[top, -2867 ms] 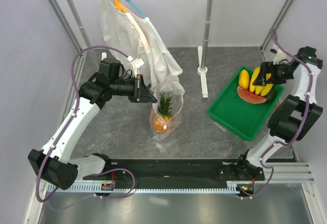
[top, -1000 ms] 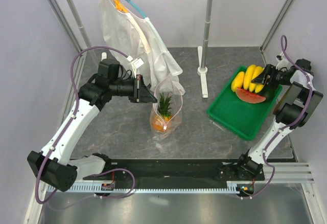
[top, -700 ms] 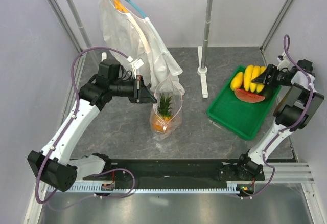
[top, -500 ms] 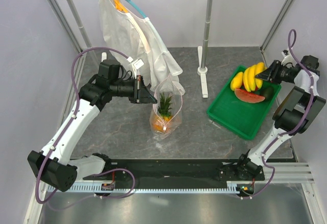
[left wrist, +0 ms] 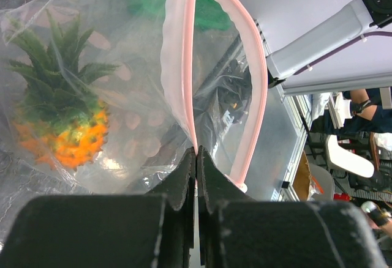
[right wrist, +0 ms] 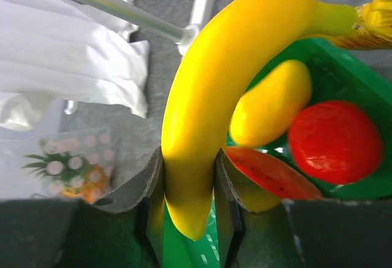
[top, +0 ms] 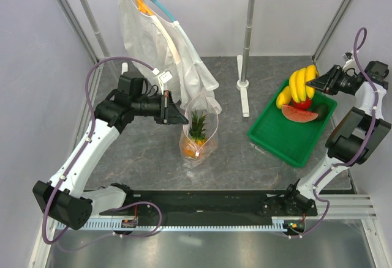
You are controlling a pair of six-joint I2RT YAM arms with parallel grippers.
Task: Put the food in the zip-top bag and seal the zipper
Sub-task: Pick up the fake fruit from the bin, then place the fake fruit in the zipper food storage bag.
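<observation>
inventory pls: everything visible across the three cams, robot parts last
zip-top bag: 1, clear, upright mid-table, mouth open
zipper: 1, pinkish, along the bag's mouth
pineapple: 1, orange with green leaves, inside the bag
banana bunch: 1, yellow, held above the tray's far end
yellow piece: 1, yellow, in the tray
red round piece: 1, red, in the tray
watermelon slice: 1, red, in the tray
tray: 1, green, table's right side
garments: 2, white, hanging behind the bag
hangers: 2, orange and teal, on the rack
rack: 1, metal, far side
table: 1, grey
left gripper: shut on the zipper edge
right gripper: shut on the banana bunch
</observation>
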